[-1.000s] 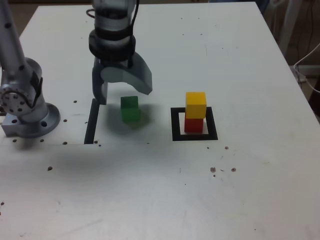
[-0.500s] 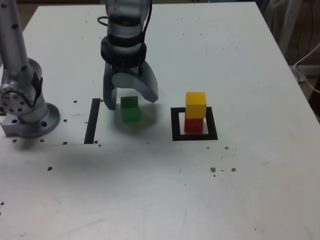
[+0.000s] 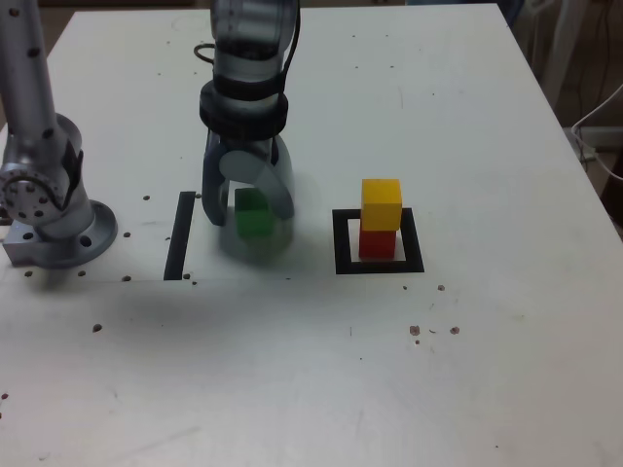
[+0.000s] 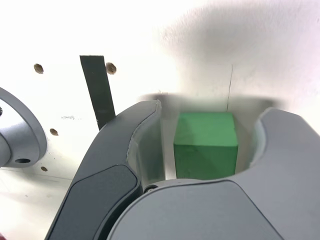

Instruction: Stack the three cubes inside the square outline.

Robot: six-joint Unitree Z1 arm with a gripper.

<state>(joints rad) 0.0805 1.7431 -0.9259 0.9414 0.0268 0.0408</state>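
White matte bench (image 3: pixel 467 370), speckled with small dark marks, carrying three plain cubes.

Exterior view: the smooth grey gripper (image 3: pixel 248 209) points down astride the green cube (image 3: pixel 255 216), left of the thick black square outline (image 3: pixel 378 265); there the yellow cube (image 3: pixel 381 203) sits on the red cube (image 3: pixel 378 242). A straight black strip (image 3: pixel 180 236) lies further left. Wrist view: curved jaws flank the green cube (image 4: pixel 205 145), narrow gaps showing either side, partly closed, not visibly gripping. No writing is legible.
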